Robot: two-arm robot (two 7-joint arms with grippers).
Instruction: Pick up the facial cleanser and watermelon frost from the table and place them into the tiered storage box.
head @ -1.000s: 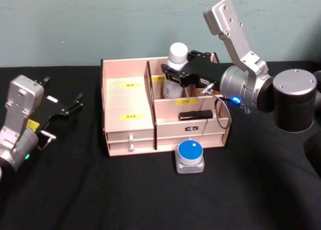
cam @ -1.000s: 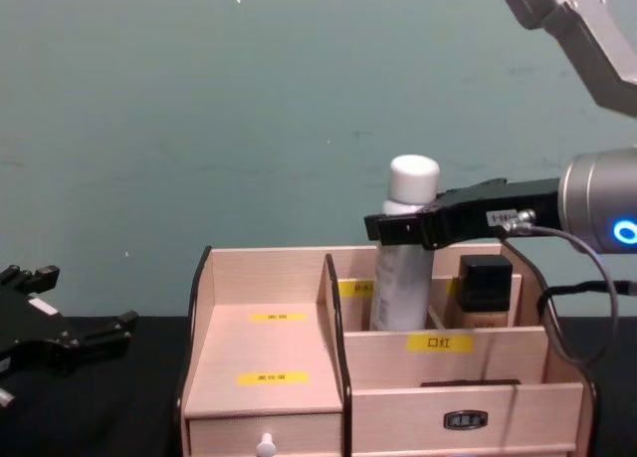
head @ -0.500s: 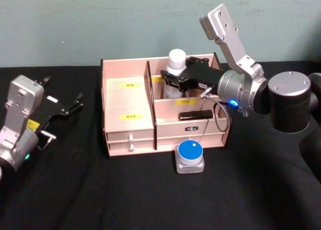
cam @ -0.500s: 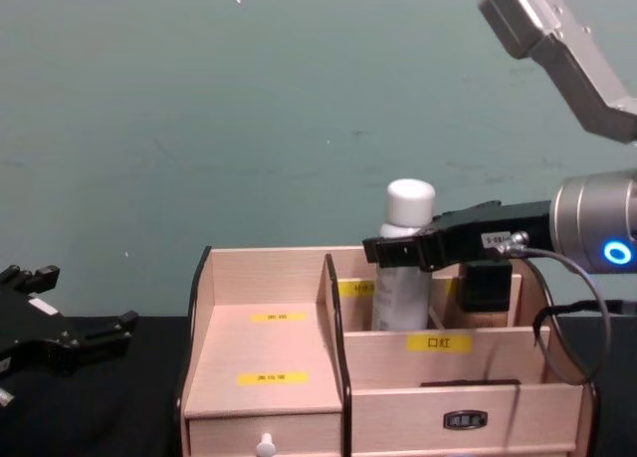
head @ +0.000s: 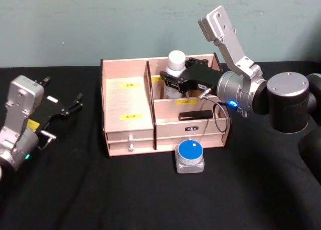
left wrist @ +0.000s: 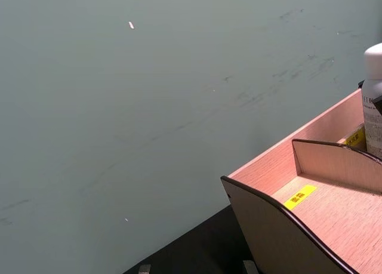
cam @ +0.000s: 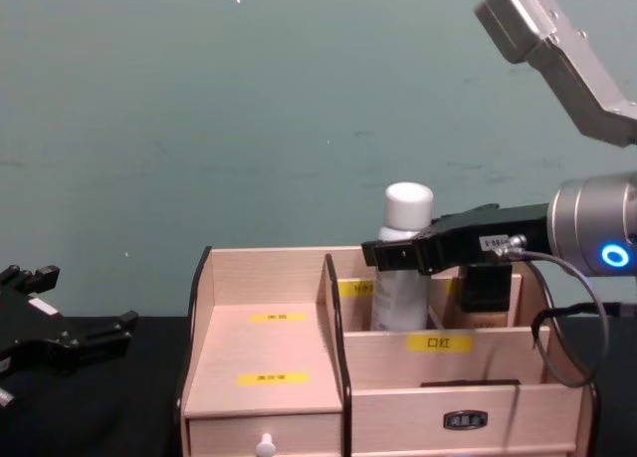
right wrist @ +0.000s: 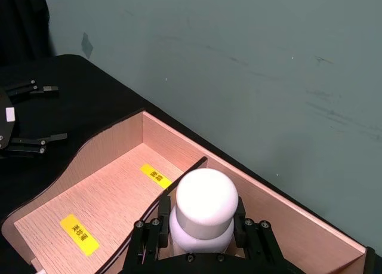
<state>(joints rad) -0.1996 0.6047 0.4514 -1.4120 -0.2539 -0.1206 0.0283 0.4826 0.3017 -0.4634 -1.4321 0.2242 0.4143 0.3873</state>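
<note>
The facial cleanser [head: 176, 57], a white bottle with a white cap, stands upright in a rear compartment of the tiered storage box [head: 125, 97]. My right gripper [head: 172, 80] is shut on the facial cleanser [cam: 406, 204] just below its cap; in the right wrist view the fingers [right wrist: 149, 233] press on both sides of the bottle [right wrist: 206, 199]. The watermelon frost [head: 190, 151], a small grey container with a blue lid, sits on the black table right in front of the box. My left gripper [head: 62, 93] rests open at the far left, apart from everything.
A black-capped item [cam: 488, 288] stands in the rear compartment to the right of the bottle, and a flat black item [head: 196, 115] lies on the middle tier. The box's wide left compartment [right wrist: 107, 190] has bare floor. The teal wall rises close behind the box.
My right gripper has lowered the facial cleanser deeper into the rear compartment. The left arm has not moved.
</note>
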